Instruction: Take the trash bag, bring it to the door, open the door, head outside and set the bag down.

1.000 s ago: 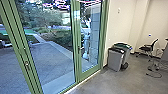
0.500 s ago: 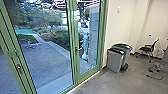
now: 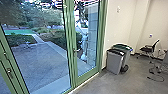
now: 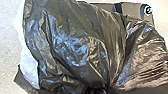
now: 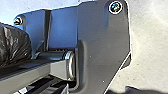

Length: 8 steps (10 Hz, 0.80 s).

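Trash bag (image 4: 70, 50) hanging from the left pincer (image 4: 98, 91); folds converging there, so the pincer seems to be clamping the bunched plastic; likely gathering it so that the load is travelling as one bundle, perhaps sparing the other arm for the door; right pincer: cannot tell whether it is apart or together.

Material: thin black film, glossy, creasing into long ridges that are fanning outward from the left pincer; bulging softly between them, catching bluish light.

Farther out, ahead of both pincers: glass door (image 3: 72, 65), green frame, upright handle (image 3: 75, 50); paved yard (image 3: 42, 65) showing flat and grey beyond the glass.

Ahead and to the pincers' right: two bins, the grey box-shaped one (image 3: 115, 62) standing nearer, the green-lidded one (image 3: 127, 53) sitting just behind, probably being kept by the wall to leave the doorway free.
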### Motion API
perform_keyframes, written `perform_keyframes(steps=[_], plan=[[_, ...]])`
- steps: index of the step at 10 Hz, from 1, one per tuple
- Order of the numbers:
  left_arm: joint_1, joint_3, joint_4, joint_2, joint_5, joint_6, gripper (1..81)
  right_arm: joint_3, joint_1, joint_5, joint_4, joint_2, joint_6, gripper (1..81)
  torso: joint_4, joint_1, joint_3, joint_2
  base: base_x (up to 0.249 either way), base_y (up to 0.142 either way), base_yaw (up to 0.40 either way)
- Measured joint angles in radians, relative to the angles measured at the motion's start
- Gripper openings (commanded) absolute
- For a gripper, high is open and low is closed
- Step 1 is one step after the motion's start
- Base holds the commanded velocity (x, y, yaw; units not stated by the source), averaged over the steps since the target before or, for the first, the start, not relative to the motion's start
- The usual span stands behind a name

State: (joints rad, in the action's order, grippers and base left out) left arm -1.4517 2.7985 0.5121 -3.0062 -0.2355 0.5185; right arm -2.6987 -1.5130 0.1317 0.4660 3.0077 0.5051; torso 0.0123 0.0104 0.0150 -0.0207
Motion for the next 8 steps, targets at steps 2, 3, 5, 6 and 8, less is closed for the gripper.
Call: perform_keyframes(steps=[2,3,5,6,8], plan=[[0.000,0.000,0.000,0.000,0.000,0.000,1.0,0.000,0.000,0.000,0.000,0.000,0.000,81.1,0.000,0.000,0.000,0.000,0.159,-0.076,0.000],[0.000,0.000,0.000,0.000,0.000,0.000,1.0,0.000,0.000,0.000,0.000,0.000,0.000,81.1,0.000,0.000,0.000,0.000,0.159,-0.063,0.000],[0.002,0.002,0.000,-0.003,0.000,0.000,1.0,0.000,0.000,0.000,0.000,0.000,0.000,81.1,0.000,0.000,0.000,0.000,0.159,0.000,0.000],[0.002,0.002,0.000,-0.005,0.000,0.000,1.0,-0.003,0.000,0.000,0.000,0.000,0.000,81.1,0.000,0.000,0.000,0.000,0.159,0.000,0.000],[0.000,0.004,0.000,-0.002,0.000,0.000,1.0,-0.003,-0.002,-0.001,0.000,0.004,0.000,81.1,0.000,0.000,0.000,0.000,0.158,0.000,0.000]])
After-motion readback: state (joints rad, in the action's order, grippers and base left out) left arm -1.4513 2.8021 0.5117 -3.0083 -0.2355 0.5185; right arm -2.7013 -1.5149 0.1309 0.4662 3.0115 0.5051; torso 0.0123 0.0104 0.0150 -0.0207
